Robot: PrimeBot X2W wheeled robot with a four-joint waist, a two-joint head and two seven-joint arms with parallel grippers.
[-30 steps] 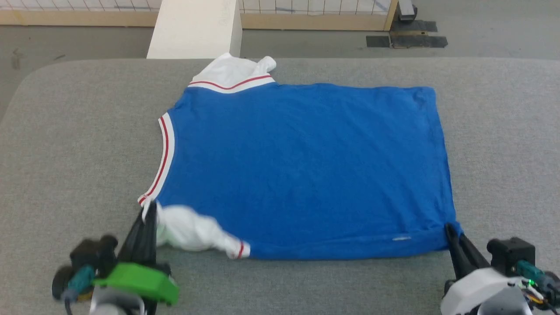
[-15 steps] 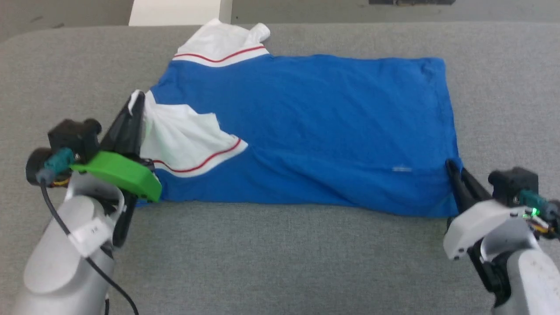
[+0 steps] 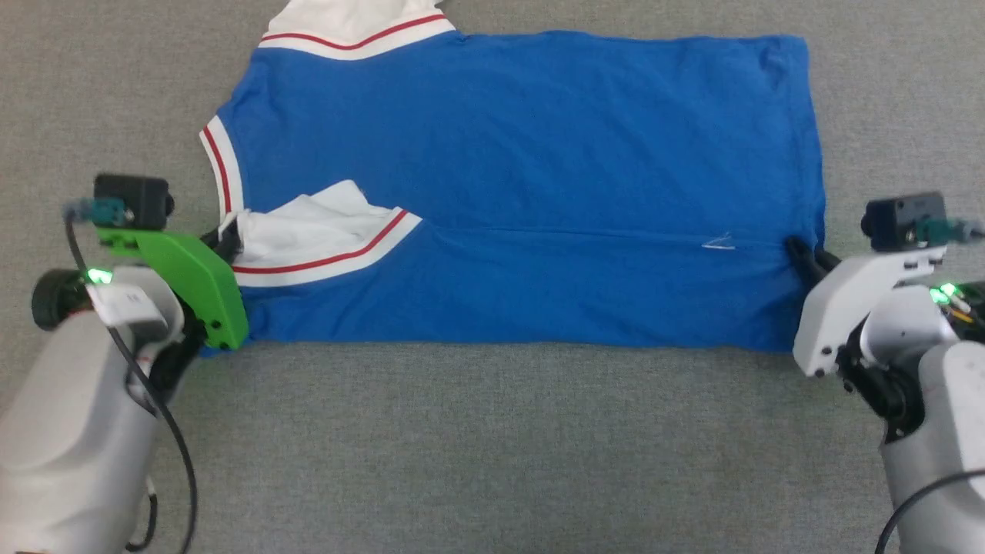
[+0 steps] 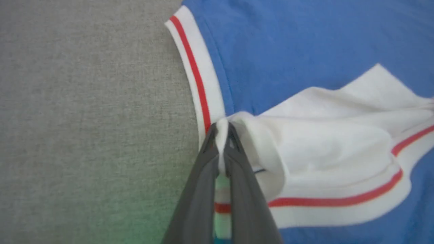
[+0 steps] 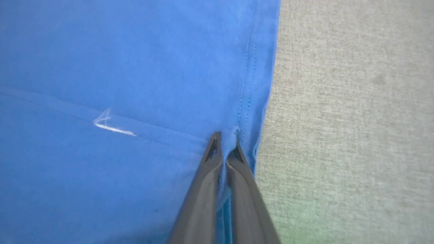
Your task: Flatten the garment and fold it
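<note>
Head view: the garment (image 3: 523,154) lies spread over the upper middle of the grey worktop (image 3: 492,446). At mid-left the left gripper (image 3: 226,241) pinches its white sleeve (image 3: 308,231). At mid-right the right gripper (image 3: 797,249) pinches the blue side edge.

Left wrist view: the fingers are pressed together on white cloth at lower centre.

Right wrist view: the fingers clamp blue cloth beside the stitched hem (image 5: 245,84).

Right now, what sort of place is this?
Probably a robot garment-folding bench: a grey cloth-covered table, one shirt spread on it, left pincer and right pincer pinching it.
</note>
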